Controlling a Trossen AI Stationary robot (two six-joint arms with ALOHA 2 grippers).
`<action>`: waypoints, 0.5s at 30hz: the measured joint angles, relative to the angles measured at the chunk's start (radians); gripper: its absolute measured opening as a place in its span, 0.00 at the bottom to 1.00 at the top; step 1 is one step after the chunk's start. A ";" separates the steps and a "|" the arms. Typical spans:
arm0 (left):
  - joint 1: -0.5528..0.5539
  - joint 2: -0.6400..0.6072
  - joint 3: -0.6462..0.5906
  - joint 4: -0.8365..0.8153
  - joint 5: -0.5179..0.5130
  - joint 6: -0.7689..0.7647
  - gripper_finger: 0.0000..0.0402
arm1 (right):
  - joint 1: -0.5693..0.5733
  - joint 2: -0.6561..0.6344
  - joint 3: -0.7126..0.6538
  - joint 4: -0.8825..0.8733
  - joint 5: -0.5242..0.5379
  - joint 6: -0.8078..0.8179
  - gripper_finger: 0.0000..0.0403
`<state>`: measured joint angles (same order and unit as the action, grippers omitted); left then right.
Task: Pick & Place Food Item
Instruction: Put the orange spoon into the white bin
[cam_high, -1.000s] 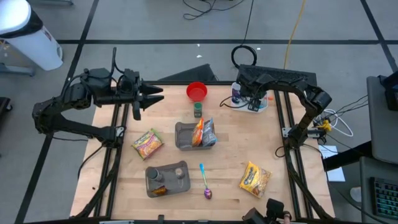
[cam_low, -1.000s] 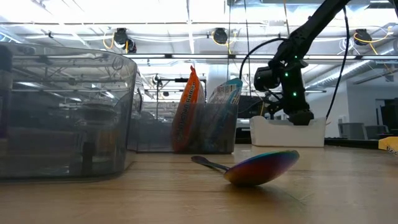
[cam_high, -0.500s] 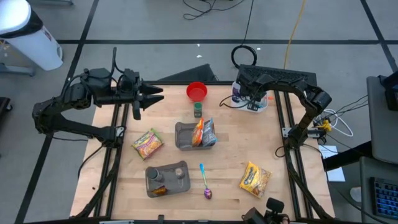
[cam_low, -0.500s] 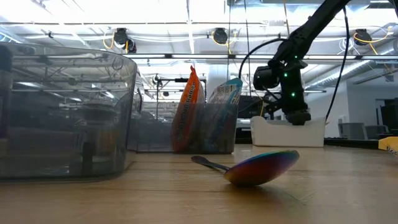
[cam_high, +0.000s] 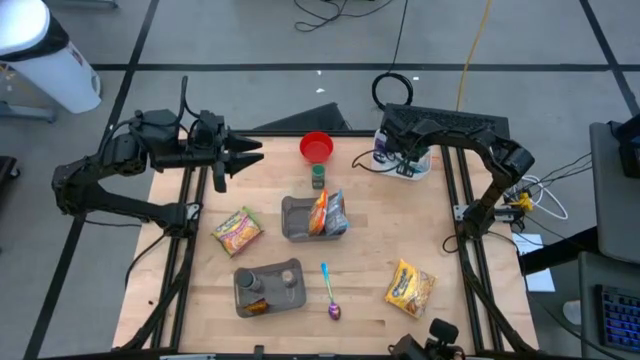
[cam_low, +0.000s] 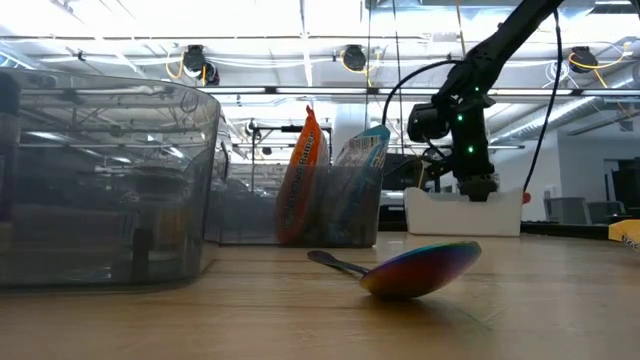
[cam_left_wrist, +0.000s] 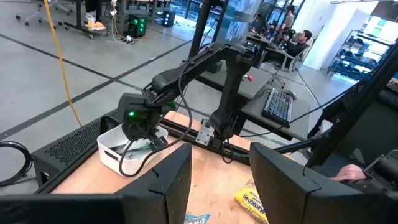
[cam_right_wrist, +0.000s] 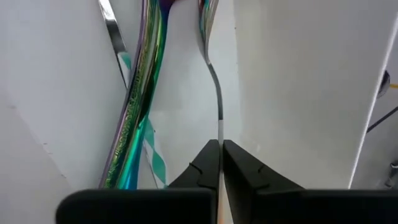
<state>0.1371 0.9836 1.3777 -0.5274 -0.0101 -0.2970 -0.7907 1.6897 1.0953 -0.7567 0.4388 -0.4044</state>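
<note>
Right hand (cam_high: 408, 160) sits inside the white bin (cam_high: 414, 169) at the table's 1 o'clock corner, fingers pinched together on a thin utensil handle (cam_right_wrist: 218, 109) running straight ahead. Left hand (cam_high: 243, 153) waits at 11 o'clock, fingers apart. Yellow packet (cam_high: 410, 287) lies at 5 o'clock.

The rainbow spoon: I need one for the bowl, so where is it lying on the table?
In the high view the rainbow spoon lies near the table's front edge, between the grey bin and the yellow snack packet.
</note>
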 joint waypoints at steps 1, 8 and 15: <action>0.000 0.000 0.000 0.000 0.000 0.000 0.42 | 0.000 -0.007 -0.001 0.001 -0.002 0.001 0.00; 0.000 0.000 0.000 0.000 0.000 0.006 0.42 | 0.000 -0.062 -0.001 0.036 -0.053 0.066 0.00; 0.000 0.000 0.000 0.000 0.000 0.006 0.42 | 0.000 -0.080 -0.001 0.064 -0.091 0.115 0.00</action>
<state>0.1371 0.9836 1.3777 -0.5274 -0.0101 -0.2909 -0.7902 1.6100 1.0946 -0.6932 0.3474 -0.2894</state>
